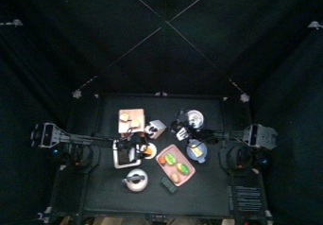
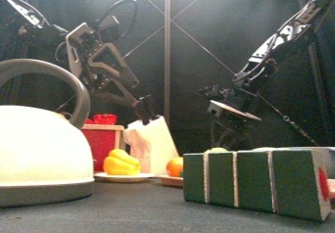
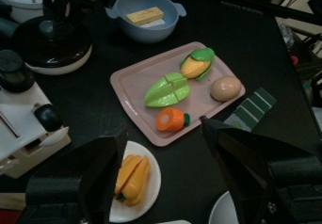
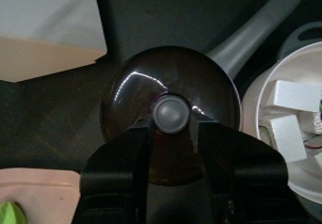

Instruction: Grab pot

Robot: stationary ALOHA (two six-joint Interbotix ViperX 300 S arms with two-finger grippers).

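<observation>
**A:** Where's the left claw [image 3: 176, 160]?

**B:** Spread wide and holding nothing, at the bottom of its wrist view, over the plate with the yellow pepper. It looks idle.

**A:** And the pot [image 4: 132, 87]?

**B:** Centre of the right wrist view, on the table [image 4: 151, 11], with its handle [image 4: 251, 35] running to the upper right. The right claw [image 4: 172, 126] is narrowly parted either side of the lid knob [image 4: 170, 105]. I don't think it's pinching yet.

**A:** What's the risk?

**B:** Closing on the knob might lift only the lid, or slip off it. The white dish [image 4: 296, 105] at the right edge sits just beside the pot, so a swinging handle could knock it.
</observation>
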